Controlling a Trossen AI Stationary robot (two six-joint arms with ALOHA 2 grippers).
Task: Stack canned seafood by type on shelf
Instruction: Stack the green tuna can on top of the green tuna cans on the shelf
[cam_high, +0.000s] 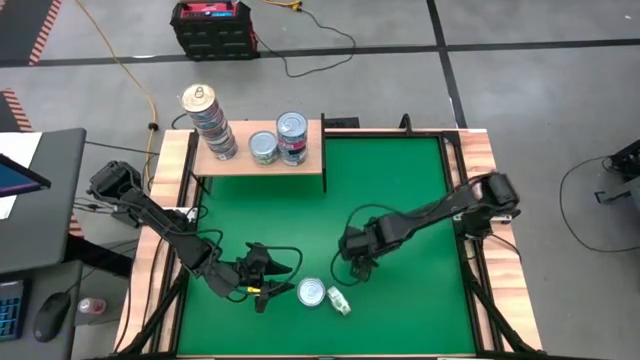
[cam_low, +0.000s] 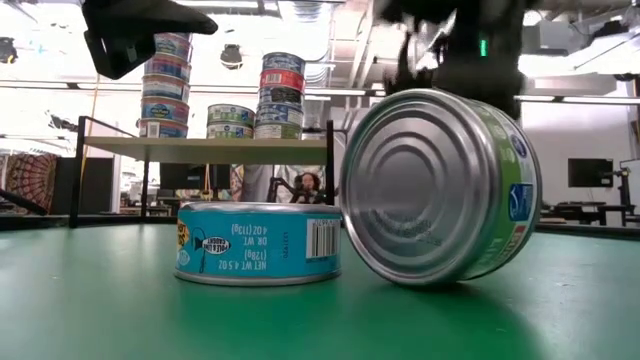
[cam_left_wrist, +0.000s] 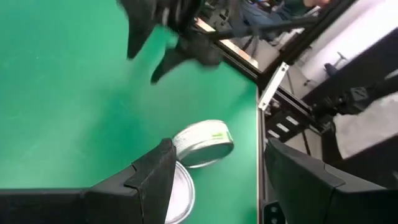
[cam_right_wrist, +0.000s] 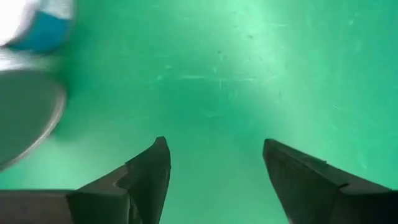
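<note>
While both end effectors gape empty, two tins (cam_high: 322, 294) lie between them, seemingly nearer the left end effector (cam_high: 268, 280).

end effector (cam_right_wrist: 214, 180) – agape, empty | green mat (cam_right_wrist: 249, 74) | two tins (cam_right_wrist: 28, 106) – beside

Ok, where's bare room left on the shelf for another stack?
The shelf is bare on its right end, beyond the short stack, and along its front edge. The left and middle are crowded: tall stack, then two stacked tins. Both open grippers hover over the green mat.
</note>
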